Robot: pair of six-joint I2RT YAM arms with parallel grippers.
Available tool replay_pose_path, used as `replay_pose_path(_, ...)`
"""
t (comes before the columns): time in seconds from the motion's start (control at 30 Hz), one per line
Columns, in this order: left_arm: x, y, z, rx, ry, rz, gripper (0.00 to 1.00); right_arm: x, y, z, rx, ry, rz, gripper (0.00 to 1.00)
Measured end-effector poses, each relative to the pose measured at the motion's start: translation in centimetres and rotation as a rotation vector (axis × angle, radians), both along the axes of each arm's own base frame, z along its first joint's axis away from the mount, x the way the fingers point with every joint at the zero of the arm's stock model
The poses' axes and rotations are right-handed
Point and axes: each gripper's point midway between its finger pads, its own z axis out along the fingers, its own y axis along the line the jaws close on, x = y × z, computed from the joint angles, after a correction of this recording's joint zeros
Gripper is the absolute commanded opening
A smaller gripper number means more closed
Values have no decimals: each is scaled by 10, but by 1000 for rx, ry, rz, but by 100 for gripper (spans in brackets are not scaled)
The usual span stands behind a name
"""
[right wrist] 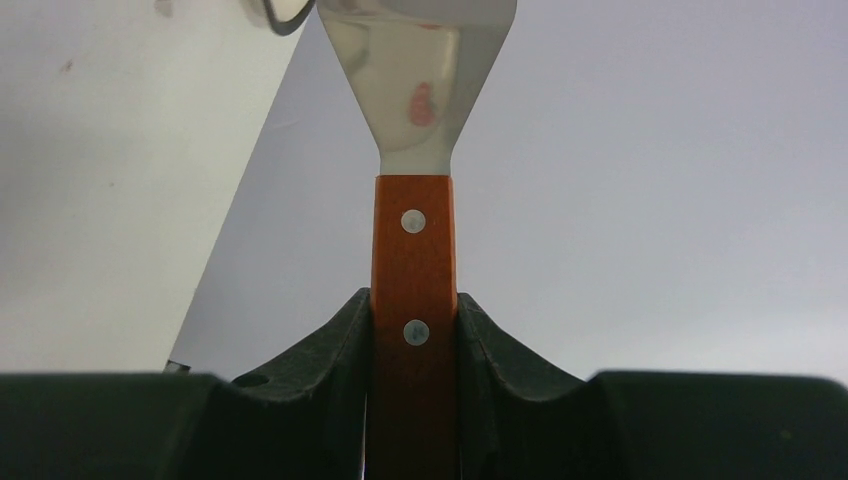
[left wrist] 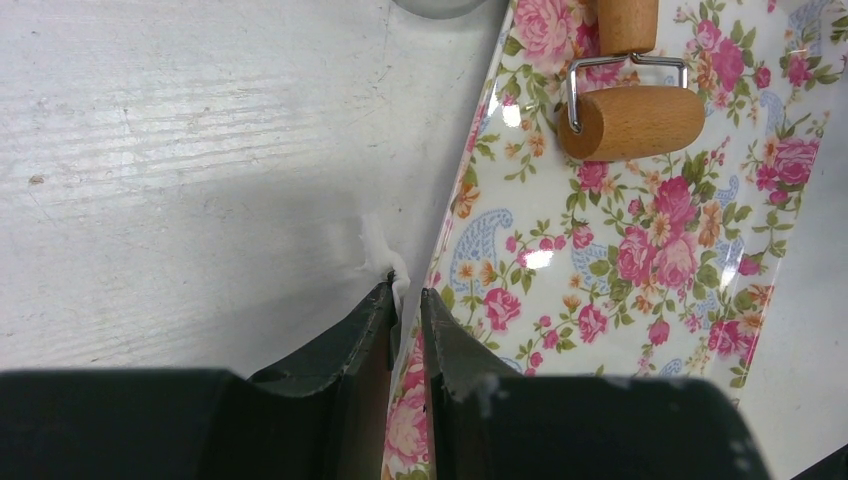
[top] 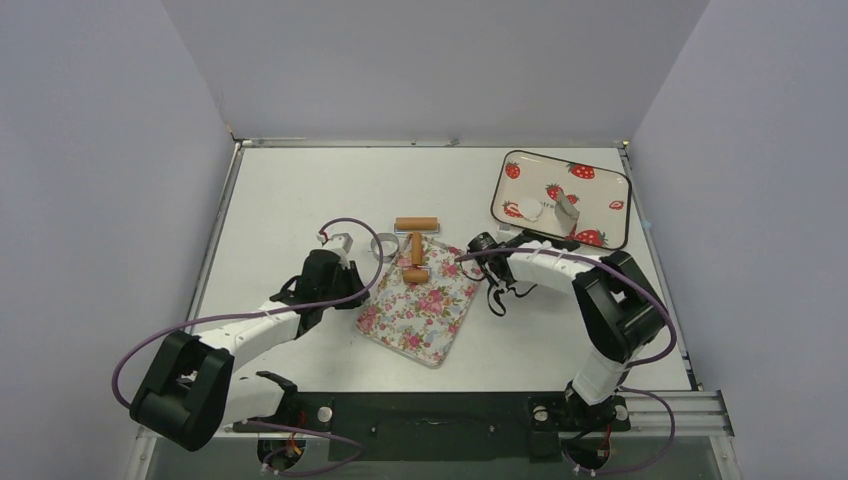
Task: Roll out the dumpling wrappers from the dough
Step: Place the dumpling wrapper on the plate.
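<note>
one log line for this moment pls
left gripper: shut on floral tray edge | right gripper: shut on spatula handle | roller: lying on floral tray | wrapper: on strawberry tray

wrapper — white disc flat on strawberry tray | dough — scrap beside floral tray

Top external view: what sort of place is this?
Probably a lab robot cell staged for dough work: a white table boxed in by blank walls, with a floral tray and a wooden roller on it.
</note>
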Motion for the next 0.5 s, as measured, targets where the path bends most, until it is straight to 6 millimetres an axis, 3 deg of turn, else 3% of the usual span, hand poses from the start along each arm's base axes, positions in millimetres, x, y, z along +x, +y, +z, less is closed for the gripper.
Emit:
replay_pose_path(0.13, 0, 0, 0, 0, 0, 0, 14, -10, -6, -16, -45, 78, 17, 0)
replay_pose_path(0.37, 1, 1, 1, -2, -4, 3, 14, 0, -6, -4, -27, 42, -3, 0)
replay_pose_path(0.5, 1, 1, 2, -4, -6, 5, 14, 0, -28, 0, -14, 23, -80, 0)
